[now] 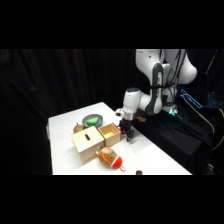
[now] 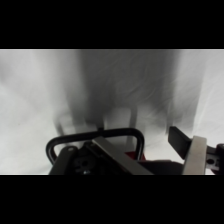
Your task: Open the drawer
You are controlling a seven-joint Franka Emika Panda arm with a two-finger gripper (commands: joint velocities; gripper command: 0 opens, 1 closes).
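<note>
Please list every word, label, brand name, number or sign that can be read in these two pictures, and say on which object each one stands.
None: no readable text shows in either view.
Wooden box: plain top with a dark slot, no lettering visible.
Drawer: no markings visible.
Stuffed toy: no label can be made out.
Green object behind the box: too blurred to tell.
Arm and claw: no brand mark can be read.

Drawer (image 1: 110,134) pulled out of box (image 1: 89,143); claw (image 1: 128,136) just beside it.
</note>
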